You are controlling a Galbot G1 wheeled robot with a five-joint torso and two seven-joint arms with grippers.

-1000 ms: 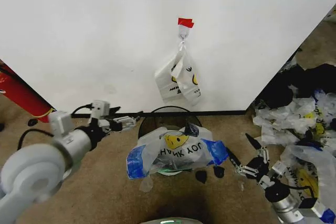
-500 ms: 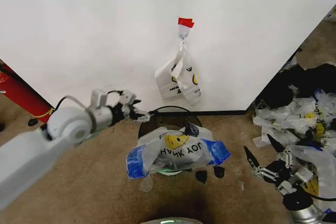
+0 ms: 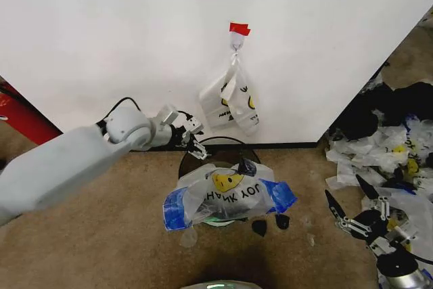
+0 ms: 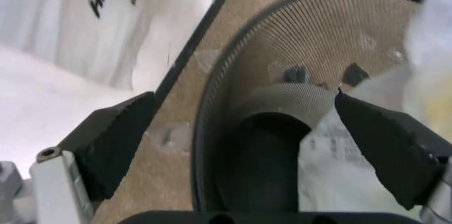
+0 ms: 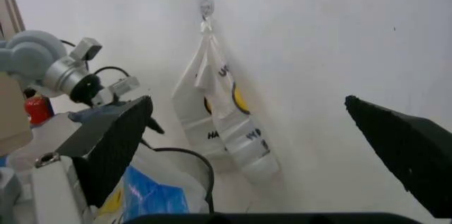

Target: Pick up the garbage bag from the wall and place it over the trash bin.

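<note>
Standing here, the job looks mostly done to me, though not neatly finished. Starting on the left, the left gripper [image 3: 195, 141] hangs low beside the wall [image 3: 101, 38], right at the back rim of the trash bin [image 3: 218, 142], jaws spread wide and gripping nothing. Its wrist view looks straight down past its fingertips [image 4: 113, 142] into the bin's dark ribbed wall [image 4: 304, 38], with crumpled plastic off to one side.

In the middle, the garbage bag [image 3: 226, 196] — blue handles, yellow smiley, black lettering — lies draped across the bin's mouth, spilling forward over the front rim. It covers the opening more than it lines it; I would judge it is laid on top rather than pulled down around the rim, and the rear rim shows bare. So what is left, if anything, is spreading or tucking it.

Above that, a whiter smiley bag [image 3: 232, 103] hangs from the small hook [image 3: 236, 46] under a red tape strip [image 3: 239, 29] — a spare, not the one in play.

On the right, the right gripper [image 3: 360, 212] sits low and well away from the bin, near a heap of loose bags on the carpet [image 3: 385, 150], its jaws parted and empty — idle, by the look of it.
</note>
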